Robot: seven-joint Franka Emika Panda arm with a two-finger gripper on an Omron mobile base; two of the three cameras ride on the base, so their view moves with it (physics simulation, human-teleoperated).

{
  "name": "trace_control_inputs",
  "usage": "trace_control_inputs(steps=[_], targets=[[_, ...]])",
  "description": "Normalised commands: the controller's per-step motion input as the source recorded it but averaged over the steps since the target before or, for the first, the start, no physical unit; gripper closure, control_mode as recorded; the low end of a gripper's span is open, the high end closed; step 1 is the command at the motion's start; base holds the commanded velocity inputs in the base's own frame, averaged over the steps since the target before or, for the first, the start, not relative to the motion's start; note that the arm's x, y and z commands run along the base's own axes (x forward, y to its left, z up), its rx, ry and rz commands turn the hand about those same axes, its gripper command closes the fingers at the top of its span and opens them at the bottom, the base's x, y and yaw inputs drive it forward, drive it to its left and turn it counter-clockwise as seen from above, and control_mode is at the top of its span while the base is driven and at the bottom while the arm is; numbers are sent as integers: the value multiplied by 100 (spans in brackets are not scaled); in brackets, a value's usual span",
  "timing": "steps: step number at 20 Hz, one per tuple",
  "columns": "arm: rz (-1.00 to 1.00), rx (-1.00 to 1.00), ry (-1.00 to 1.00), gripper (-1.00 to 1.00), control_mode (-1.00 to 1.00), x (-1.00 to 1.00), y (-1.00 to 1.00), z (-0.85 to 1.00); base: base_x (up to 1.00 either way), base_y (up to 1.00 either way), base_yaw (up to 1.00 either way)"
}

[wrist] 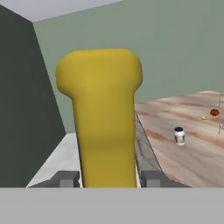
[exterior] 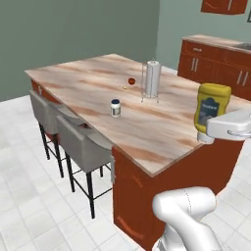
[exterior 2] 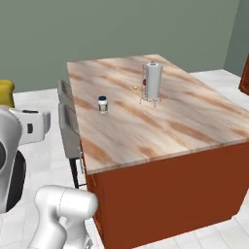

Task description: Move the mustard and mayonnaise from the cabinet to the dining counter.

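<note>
The mustard (exterior: 212, 107), a yellow squeeze bottle with a dark label, hangs in the air in front of the dining counter (exterior: 157, 135). My gripper (exterior: 208, 131) is shut on its lower end. In the hand view the mustard (wrist: 105, 118) stands between my two fingertips (wrist: 65, 179), and its yellow top (exterior 2: 5, 92) also peeks in at the left edge of the right base view. The mayonnaise (exterior: 115, 108) (exterior 2: 102, 104) (wrist: 179, 135), a small white jar with a dark lid, stands upright near the middle of the dining counter (exterior 2: 175, 121).
A paper-towel roll (exterior: 152, 78) (exterior 2: 153, 81) stands on a wire holder beyond the jar, with a small red thing (exterior: 131, 81) beside it. Grey stools (exterior: 81, 144) (exterior 2: 68, 124) line the counter's left side. Low drawer cabinets (exterior: 215, 61) and a wall cabinet's bottom (exterior: 223, 6) lie at the far right.
</note>
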Motion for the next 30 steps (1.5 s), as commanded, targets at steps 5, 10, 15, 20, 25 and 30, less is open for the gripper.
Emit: trace_control_inputs(steps=[5,10,15,20,25,30], targets=[[0,0,0,100,100,0,0,0,4,73,-28],[0,0,0,100,100,0,0,0,22,64,-36],[0,0,0,100,100,0,0,0,25,61,-39],[0,0,0,100,100,0,0,0,15,69,-33],[0,0,0,100,100,0,0,0,6,71,-31],[0,0,0,100,100,0,0,0,0,68,-35]])
